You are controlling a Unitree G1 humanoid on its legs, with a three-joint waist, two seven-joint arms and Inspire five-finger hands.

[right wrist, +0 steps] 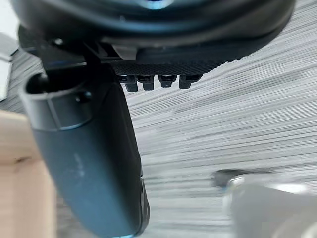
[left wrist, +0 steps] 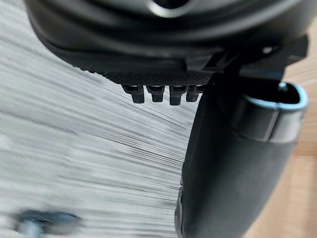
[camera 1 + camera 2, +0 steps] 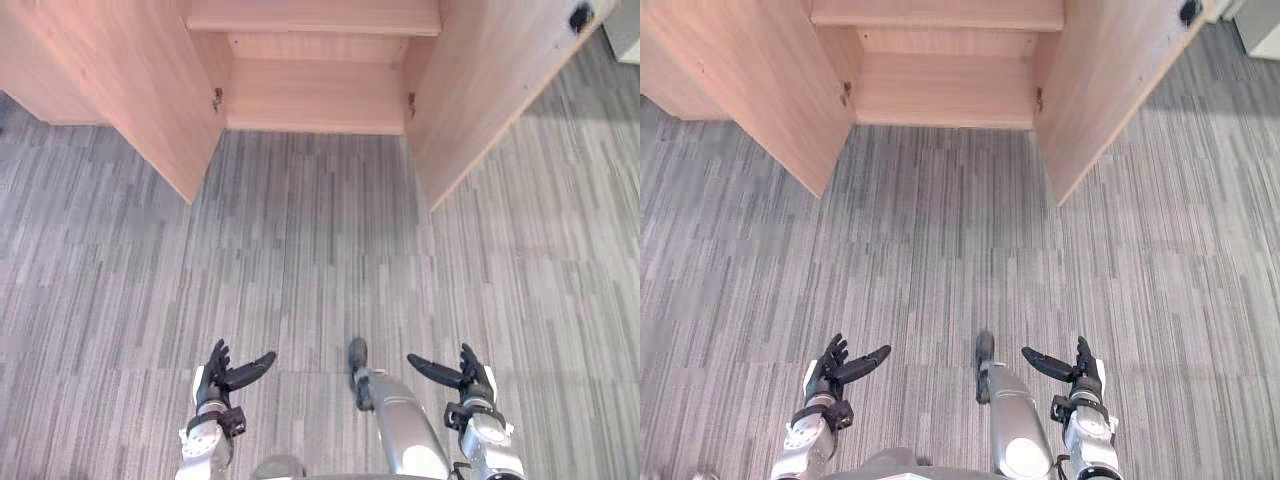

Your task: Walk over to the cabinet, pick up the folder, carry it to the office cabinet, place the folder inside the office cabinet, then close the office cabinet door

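Note:
A light wooden cabinet (image 3: 315, 95) stands ahead at floor level with both doors swung wide. Its left door (image 3: 130, 90) and right door (image 3: 490, 90) flank a bare bottom compartment, with a shelf (image 3: 312, 17) above it. No folder lies in the compartment or on the floor. My left hand (image 3: 215, 378) hangs low at the near left, fingers straight, thumb out, holding nothing. My right hand (image 3: 470, 378) hangs at the near right in the same open pose. In the wrist views the left hand (image 2: 233, 163) and right hand (image 1: 94, 163) hold nothing over the carpet.
Grey striped carpet (image 3: 300, 260) runs from me to the cabinet. A dark round knob (image 3: 581, 16) sits on the right door's outer part. A pale object (image 3: 625, 30) stands at the far right behind that door.

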